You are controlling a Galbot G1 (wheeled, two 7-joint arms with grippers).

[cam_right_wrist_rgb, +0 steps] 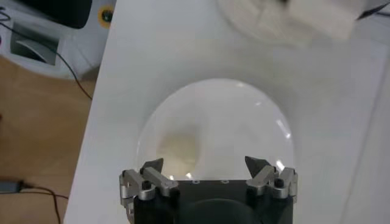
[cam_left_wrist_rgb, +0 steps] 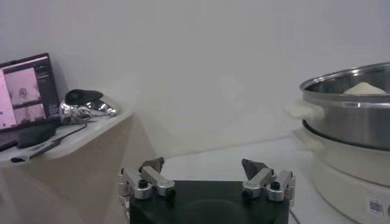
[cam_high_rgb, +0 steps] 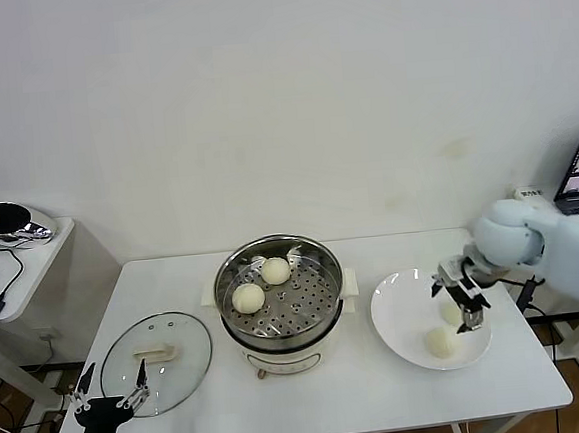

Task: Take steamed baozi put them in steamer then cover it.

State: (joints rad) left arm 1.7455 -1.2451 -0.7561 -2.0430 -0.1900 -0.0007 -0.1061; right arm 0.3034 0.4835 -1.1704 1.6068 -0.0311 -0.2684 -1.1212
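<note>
With two off-white dough buns (cam_high_rgb: pixel 262 284) in the shiny steel steamer (cam_high_rgb: pixel 279 300), my wide-open, empty right hand (cam_high_rgb: pixel 460 298) hovers over the round white plate (cam_high_rgb: pixel 402 313); I'd judge lowering onto a remaining bun (cam_high_rgb: pixel 441 342) comes next.

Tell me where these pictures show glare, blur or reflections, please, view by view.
Head view: the glass lid mirrors the light, and the steamer rim shines. Left wrist view: the steamer wall shows bright streaks, and the open left pincer is sharp. Right wrist view: the plate looks washed out, and the baozi on it is soft-edged.
</note>
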